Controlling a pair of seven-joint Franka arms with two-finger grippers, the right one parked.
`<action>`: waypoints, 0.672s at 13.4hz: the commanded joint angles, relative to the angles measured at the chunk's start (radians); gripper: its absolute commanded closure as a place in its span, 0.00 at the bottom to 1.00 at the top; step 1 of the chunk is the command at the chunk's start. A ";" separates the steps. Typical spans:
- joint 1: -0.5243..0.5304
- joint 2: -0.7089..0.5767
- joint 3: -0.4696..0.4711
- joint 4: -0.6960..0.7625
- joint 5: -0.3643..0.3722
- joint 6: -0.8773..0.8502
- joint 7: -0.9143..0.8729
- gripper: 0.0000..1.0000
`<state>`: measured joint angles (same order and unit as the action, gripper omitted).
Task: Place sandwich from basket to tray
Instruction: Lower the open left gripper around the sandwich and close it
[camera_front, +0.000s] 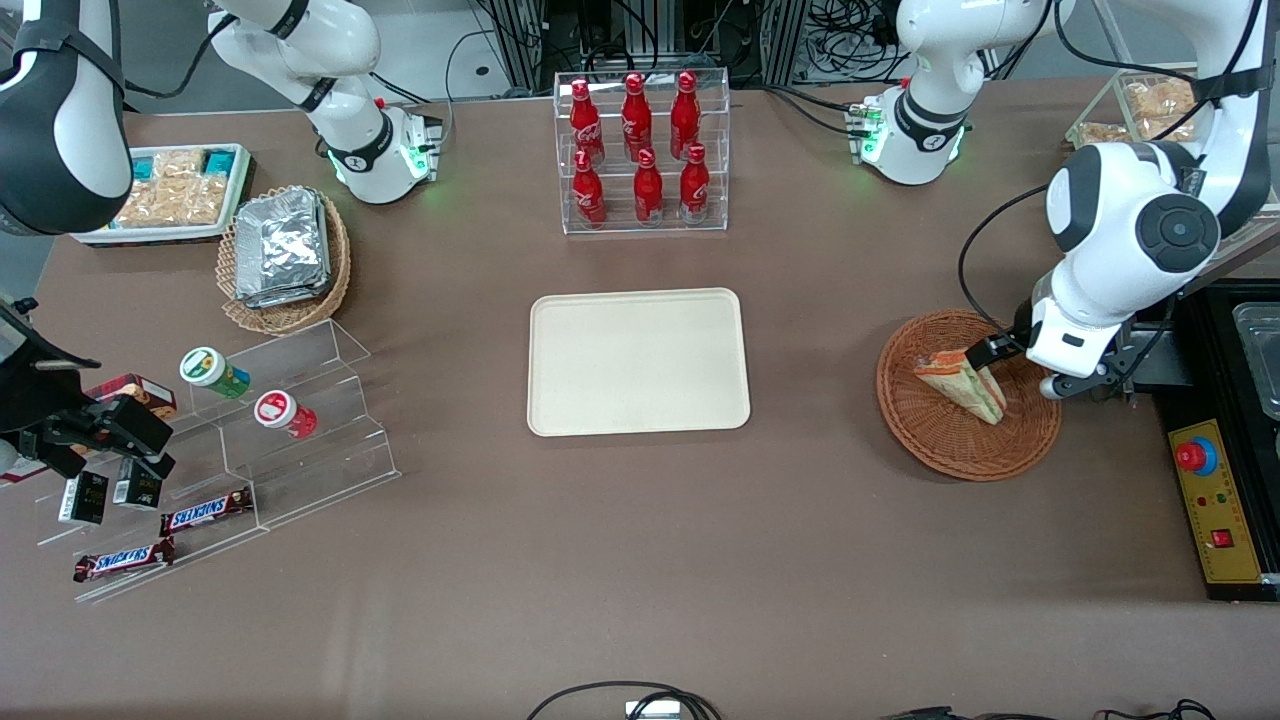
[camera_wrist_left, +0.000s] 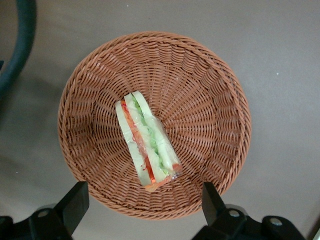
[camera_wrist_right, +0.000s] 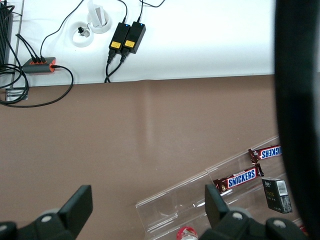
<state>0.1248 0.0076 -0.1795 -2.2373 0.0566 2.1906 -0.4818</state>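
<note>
A robotics lab staged as a snack shop. White robot arms (camera_front: 915, 130) are bolted to a brown table (camera_front: 640, 560), with a yellow emergency-stop box (camera_front: 1215, 500) at the working arm's end and power adapters (camera_wrist_right: 127, 37) with loose cables. There is a clear rack of cola bottles (camera_front: 642, 150), and Snickers bars (camera_front: 205, 510) lie on acrylic steps. The gripper (camera_wrist_left: 142, 197) hangs spread wide above the wicker basket (camera_wrist_left: 215, 100).

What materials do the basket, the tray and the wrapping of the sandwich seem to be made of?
Basket: woven wicker, reddish-brown; strands radiate from the centre.
Tray: probably matte plastic or moulded fibre, smooth cream surface without glare.
Sandwich wrap: thin clear film, shown by glossy wrinkles over the bread.
The gripper hovers open above the basket's rim.
</note>
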 joint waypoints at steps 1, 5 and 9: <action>0.006 0.031 -0.001 -0.042 0.008 0.102 -0.142 0.00; 0.006 0.072 0.005 -0.090 0.009 0.211 -0.245 0.00; 0.006 0.115 0.006 -0.099 0.012 0.241 -0.297 0.00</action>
<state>0.1254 0.1161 -0.1719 -2.3250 0.0566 2.4079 -0.7457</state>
